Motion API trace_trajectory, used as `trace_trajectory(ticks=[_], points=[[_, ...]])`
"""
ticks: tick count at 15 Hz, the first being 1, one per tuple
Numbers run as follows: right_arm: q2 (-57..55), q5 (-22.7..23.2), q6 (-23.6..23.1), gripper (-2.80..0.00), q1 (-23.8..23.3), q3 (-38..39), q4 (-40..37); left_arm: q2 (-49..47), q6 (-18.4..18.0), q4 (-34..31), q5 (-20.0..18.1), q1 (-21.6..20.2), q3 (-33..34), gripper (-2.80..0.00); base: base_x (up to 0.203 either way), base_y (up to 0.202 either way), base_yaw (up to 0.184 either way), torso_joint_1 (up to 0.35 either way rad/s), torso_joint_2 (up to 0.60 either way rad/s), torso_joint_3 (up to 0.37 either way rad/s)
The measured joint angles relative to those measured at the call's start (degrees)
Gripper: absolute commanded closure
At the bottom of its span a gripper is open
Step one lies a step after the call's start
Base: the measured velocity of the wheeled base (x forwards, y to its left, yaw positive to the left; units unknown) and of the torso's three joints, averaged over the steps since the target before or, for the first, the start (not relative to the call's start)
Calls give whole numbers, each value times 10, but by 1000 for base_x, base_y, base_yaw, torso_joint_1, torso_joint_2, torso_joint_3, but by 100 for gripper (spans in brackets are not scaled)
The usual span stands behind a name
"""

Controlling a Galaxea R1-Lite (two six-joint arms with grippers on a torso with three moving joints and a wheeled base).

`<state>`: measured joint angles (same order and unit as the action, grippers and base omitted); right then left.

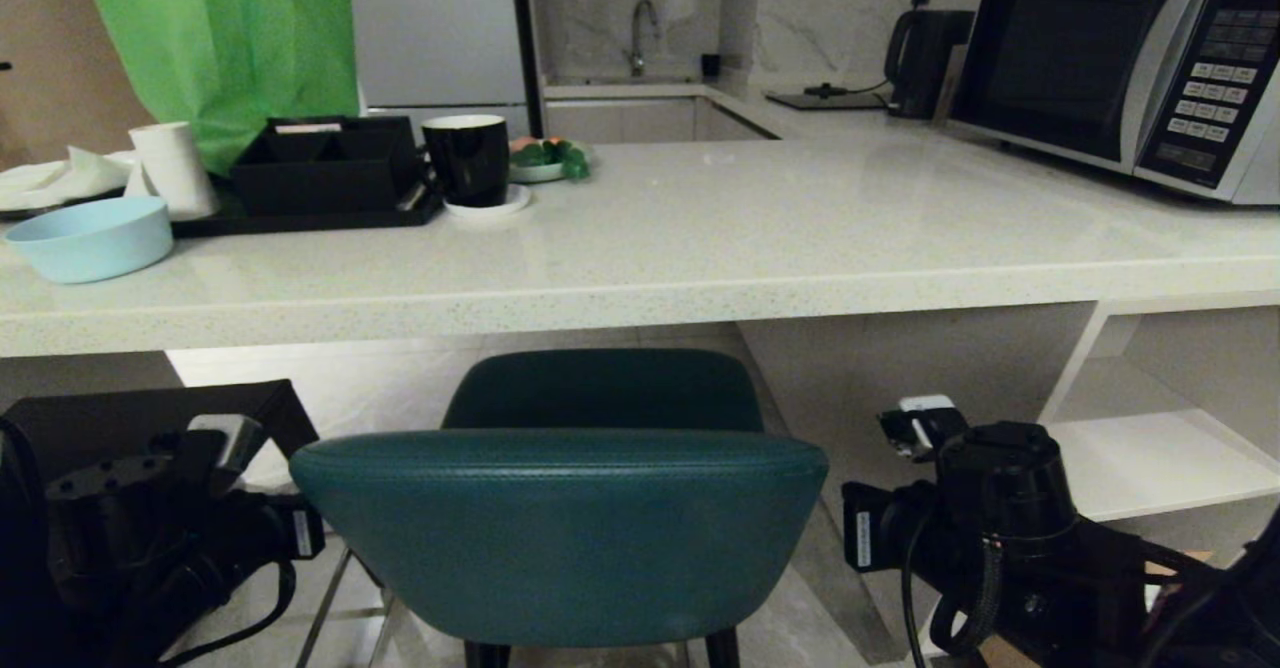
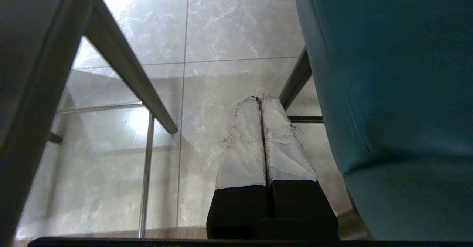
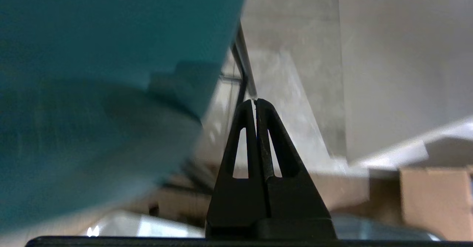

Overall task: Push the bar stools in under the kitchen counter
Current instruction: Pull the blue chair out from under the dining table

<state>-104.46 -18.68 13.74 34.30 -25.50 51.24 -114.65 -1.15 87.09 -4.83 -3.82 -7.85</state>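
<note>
The stool (image 1: 560, 528) is teal with black legs. The counter (image 1: 640, 278) is off-white with fine speckles. On it sit a pale blue bowl (image 1: 90, 238), a black mug (image 1: 467, 158), a black tray (image 1: 320, 173) and a silver-and-black microwave (image 1: 1120, 58). A bright green bag (image 1: 230, 38) stands behind. The floor (image 2: 229, 29) is grey marbled tile.
</note>
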Motion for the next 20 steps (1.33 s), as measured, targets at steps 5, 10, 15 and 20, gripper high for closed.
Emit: trace_trajectory(ticks=[5,10,15,20], points=[[-36,-3,10,0,-1,-25,14,-32,1,1,1,37,-32,0,0,0,0,0,0,0],[-53,-4,7,0,2,-59,6,-37,4,3,14,86,-26,0,0,0,0,0,0,0],[-53,-6,11,0,4,-55,9,-45,18,4,53,144,-12,0,0,0,0,0,0,0],[-42,-7,12,0,5,-28,16,-62,20,4,100,189,-33,0,0,0,0,0,0,0]])
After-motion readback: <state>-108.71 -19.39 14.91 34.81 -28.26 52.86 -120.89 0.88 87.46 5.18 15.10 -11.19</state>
